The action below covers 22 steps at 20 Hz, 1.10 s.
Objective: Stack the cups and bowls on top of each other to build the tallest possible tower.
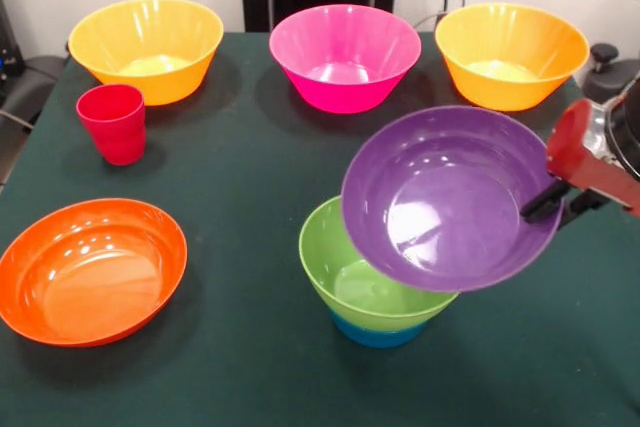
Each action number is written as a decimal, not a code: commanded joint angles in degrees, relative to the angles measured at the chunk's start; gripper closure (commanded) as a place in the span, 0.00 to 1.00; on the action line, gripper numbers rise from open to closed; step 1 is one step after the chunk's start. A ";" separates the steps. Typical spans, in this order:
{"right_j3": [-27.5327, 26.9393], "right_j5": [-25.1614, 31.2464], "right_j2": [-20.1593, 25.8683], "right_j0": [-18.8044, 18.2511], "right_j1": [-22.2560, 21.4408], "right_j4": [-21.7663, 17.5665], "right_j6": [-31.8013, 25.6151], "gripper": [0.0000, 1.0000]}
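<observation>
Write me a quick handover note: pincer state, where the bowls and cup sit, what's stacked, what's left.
Pincer: shut on the purple bowl at its rim, holding it tilted above the tower.
Tower so far: lime green bowl nested on a blue base, front centre.
Unstacked: orange bowl front left; red cup behind it; two yellow-orange bowls and the pink bowl along the far edge.
Left: seat the purple bowl, then add the rest.

Purple bowl (450,197) tilted, over lime-green bowl (365,292)
</observation>
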 commanded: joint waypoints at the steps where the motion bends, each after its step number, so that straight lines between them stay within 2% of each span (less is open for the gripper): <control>1: 2.18 -6.01 -10.68 -1.18 1.30 4.96 6.76 1.00; 11: 3.59 -9.38 -15.30 -1.05 2.18 7.94 5.40 1.00; 22: 5.66 -10.70 -12.82 0.48 2.16 4.51 4.17 1.00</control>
